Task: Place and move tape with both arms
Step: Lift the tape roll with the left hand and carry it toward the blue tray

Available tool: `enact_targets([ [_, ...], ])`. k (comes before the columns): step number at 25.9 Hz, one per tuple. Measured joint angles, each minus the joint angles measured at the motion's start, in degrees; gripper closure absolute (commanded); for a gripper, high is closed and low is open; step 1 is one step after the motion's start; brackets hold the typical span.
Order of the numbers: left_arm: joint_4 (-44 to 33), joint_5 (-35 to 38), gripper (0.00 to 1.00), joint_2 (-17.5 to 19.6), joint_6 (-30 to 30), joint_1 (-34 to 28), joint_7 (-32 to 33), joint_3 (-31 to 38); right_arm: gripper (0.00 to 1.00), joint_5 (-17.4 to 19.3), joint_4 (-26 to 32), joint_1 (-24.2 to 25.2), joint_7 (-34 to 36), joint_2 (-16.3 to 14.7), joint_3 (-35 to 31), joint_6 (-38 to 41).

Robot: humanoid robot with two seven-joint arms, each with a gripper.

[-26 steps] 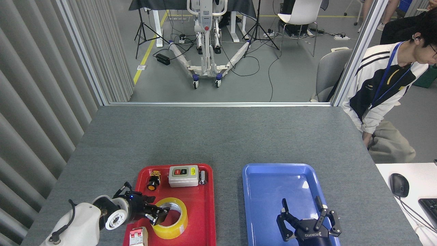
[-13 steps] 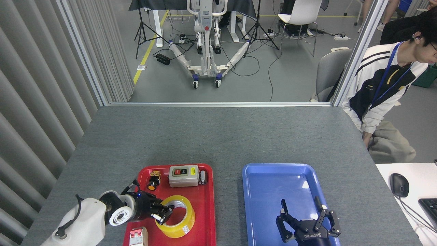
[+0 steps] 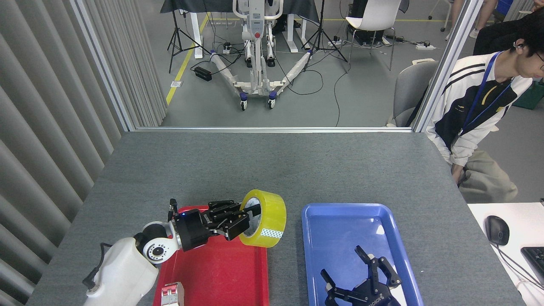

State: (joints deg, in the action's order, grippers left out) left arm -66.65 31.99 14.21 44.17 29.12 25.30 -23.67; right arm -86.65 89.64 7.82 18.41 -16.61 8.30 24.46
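— Above the red tray (image 3: 221, 272), what does your left gripper (image 3: 238, 222) hold now?

— My left gripper is clamped on the tape (image 3: 264, 218); one finger goes inside the white core, the others press the outer side. One second ago the roll lay flat on the tray under this gripper. Now it is lifted and turned on its edge, and its white label faces me.

— And where is it from your other hand?

— It is up and to the left of my right gripper (image 3: 365, 276), which is over the blue tray (image 3: 340, 216). The fingers there are spread wide and hold nothing. This gripper has rotated and risen slightly since before.
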Motion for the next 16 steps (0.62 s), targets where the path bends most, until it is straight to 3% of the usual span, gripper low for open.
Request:
enact_targets([
  [3,0.66,-1.19,1.0,-2.76,0.62,-1.6,-1.08,0.73,0.0,-0.27,0.76,0.0,1.76,-0.5,-0.32,8.29],
  [6,1.47,-1.58,1.0,-3.93,0.67,-2.92,-2.41,0.93,0.0,-0.37,1.48,-0.33,2.51,-0.62,-0.23,11.76],
  [16,1.08,-1.68,1.0,-4.74,0.82,-5.47,-3.56,-2.5,0.0,-2.11,2.55,-2.37,3.24,0.56,4.54,10.21],
])
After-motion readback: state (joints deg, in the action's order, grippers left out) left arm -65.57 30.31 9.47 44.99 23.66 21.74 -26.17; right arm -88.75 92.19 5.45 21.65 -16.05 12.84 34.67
